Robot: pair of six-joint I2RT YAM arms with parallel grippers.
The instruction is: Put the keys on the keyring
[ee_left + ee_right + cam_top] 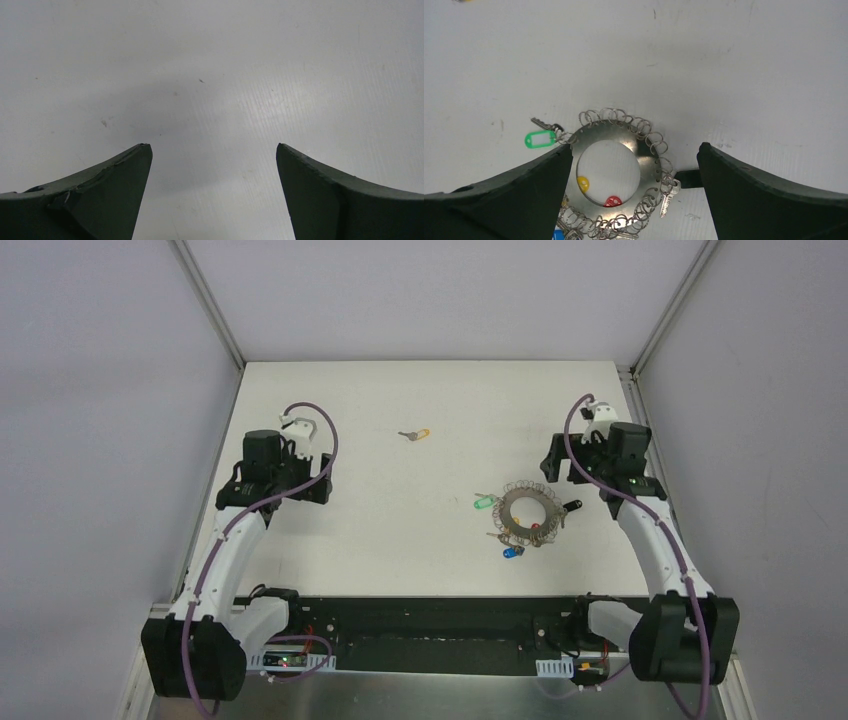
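Observation:
The keyring (530, 513) is a flat grey metal ring fringed with wire loops, lying right of the table's centre. Keys hang around it: a green tag (483, 504), a black head (572, 506), a blue one (512, 552) and a red one (536, 530). One loose key with a yellow head (415, 435) lies apart, farther back near the middle. My right gripper (562, 468) hovers open just right of the keyring (650, 168), whose green tag (540, 139) shows past the left finger. My left gripper (315, 483) is open over bare table (214, 150), holding nothing.
The white table (400, 560) is bounded by grey walls at the left, right and back. A black bar (440, 625) with the arm bases runs along the near edge. Through the ring's hole a yellow head (583, 183) and a red head (612, 201) show.

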